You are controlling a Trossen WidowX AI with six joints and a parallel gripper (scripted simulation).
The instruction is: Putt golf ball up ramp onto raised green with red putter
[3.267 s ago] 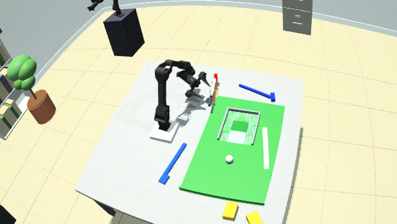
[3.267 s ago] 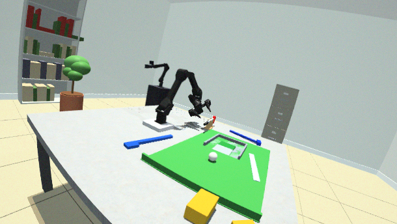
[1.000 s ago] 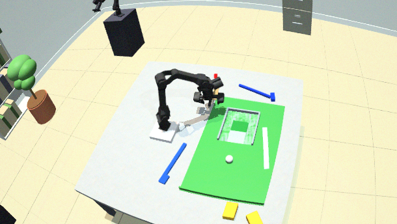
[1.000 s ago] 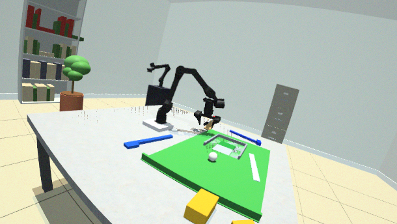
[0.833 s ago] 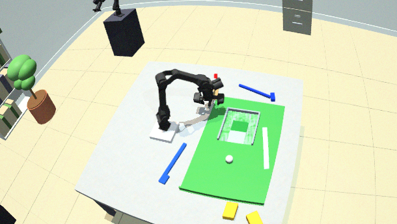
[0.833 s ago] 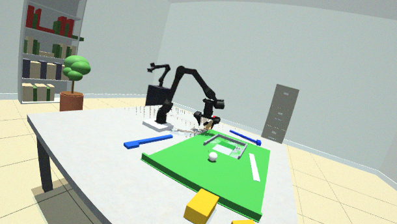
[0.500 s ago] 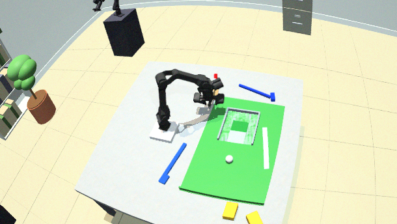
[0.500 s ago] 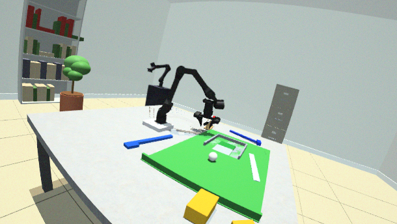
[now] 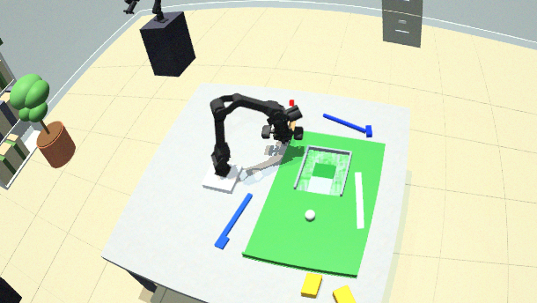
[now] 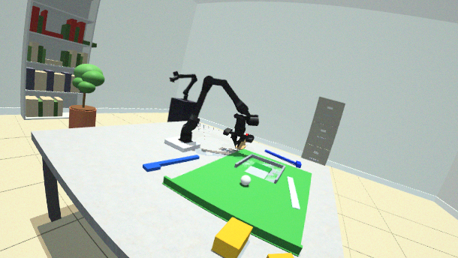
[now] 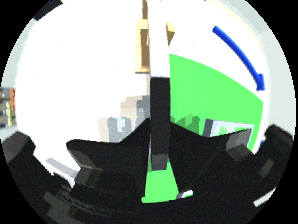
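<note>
The red putter (image 9: pixel 291 102) (image 10: pixel 247 134) (image 11: pixel 160 95) has a red head, a pale shaft and a dark grip. A tan rest (image 9: pixel 292 125) (image 11: pixel 140 30) is beside its shaft. My gripper (image 9: pixel 284 139) (image 10: pixel 237 146) (image 11: pixel 154 121) is low by the mat's back left corner, shut on the dark grip, with a finger on each side. The white golf ball (image 9: pixel 310 215) (image 10: pixel 245 180) sits on the green mat (image 9: pixel 282 238) (image 10: pixel 210 191). In front of the raised green (image 9: pixel 324 170) (image 10: pixel 260 166) is a pale ramp (image 9: pixel 320 185) (image 10: pixel 257 172). My arm hides part of the putter in the top and exterior views.
Grey walls (image 9: pixel 347 173) (image 10: pixel 239 163) edge the raised green. A white strip (image 9: pixel 359 200) (image 10: pixel 293 192) lies on the mat's right. One blue putter (image 9: pixel 236 218) (image 10: pixel 173 162) lies left of the mat, another (image 9: pixel 345 123) (image 10: pixel 281 157) (image 11: pixel 240 52) behind it. Two yellow blocks (image 9: pixel 312 284) (image 10: pixel 232 237) are in front.
</note>
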